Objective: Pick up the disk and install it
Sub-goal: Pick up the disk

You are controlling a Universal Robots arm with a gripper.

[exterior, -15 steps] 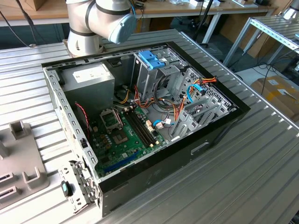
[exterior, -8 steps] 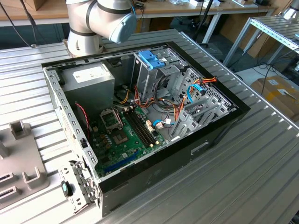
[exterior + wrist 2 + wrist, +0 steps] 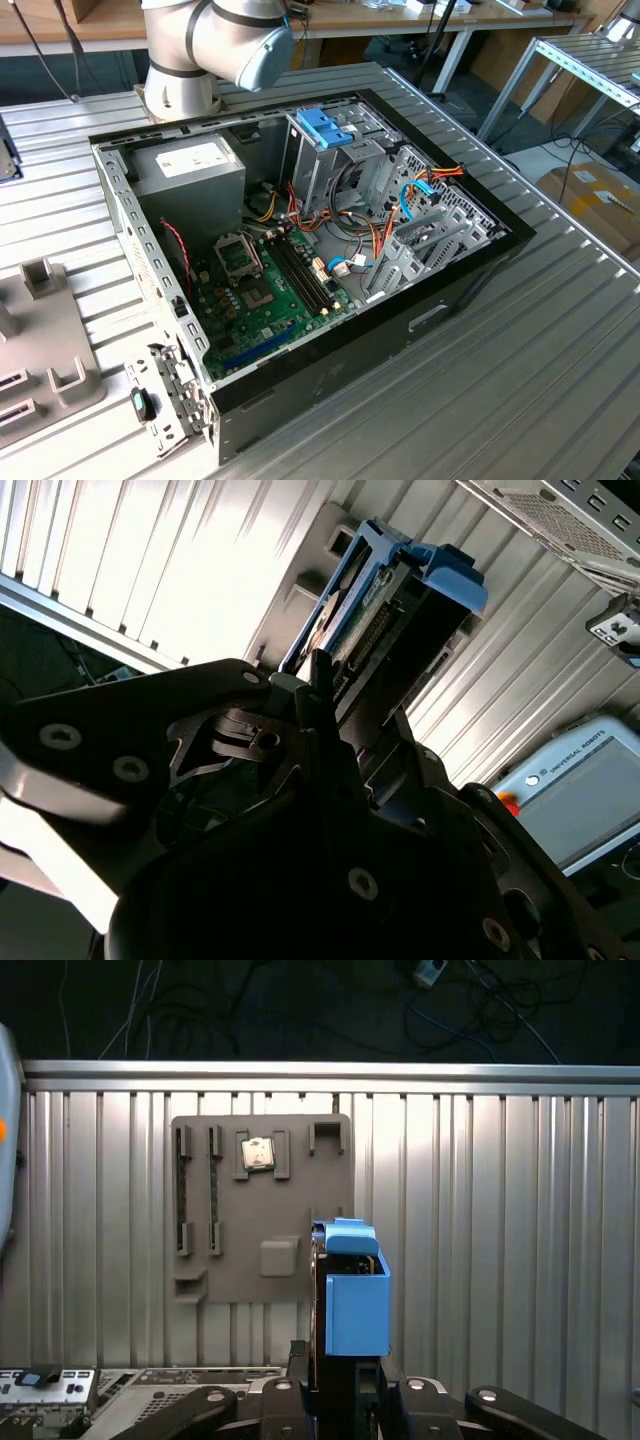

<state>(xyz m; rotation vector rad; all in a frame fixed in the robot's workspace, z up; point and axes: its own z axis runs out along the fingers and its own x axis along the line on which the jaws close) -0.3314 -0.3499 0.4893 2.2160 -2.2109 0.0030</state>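
While the gripper (image 3: 338,1385) clamps the disk (image 3: 355,1295), the disk stands on edge between the fingers in both wrist views, its light-blue carrier rail (image 3: 440,570) farthest from the gripper. Beyond it, a grey fixture plate (image 3: 240,1260) lies on the ribbed table (image 3: 500,1210). In the exterior view, the open computer case (image 3: 350,370) occupies the frame's centre, with the arm's base (image 3: 180,70) at upper left.

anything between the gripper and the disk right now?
Nothing. In the first wrist view the disk stands directly between the fingers of the gripper, with no gap showing. The second wrist view agrees.
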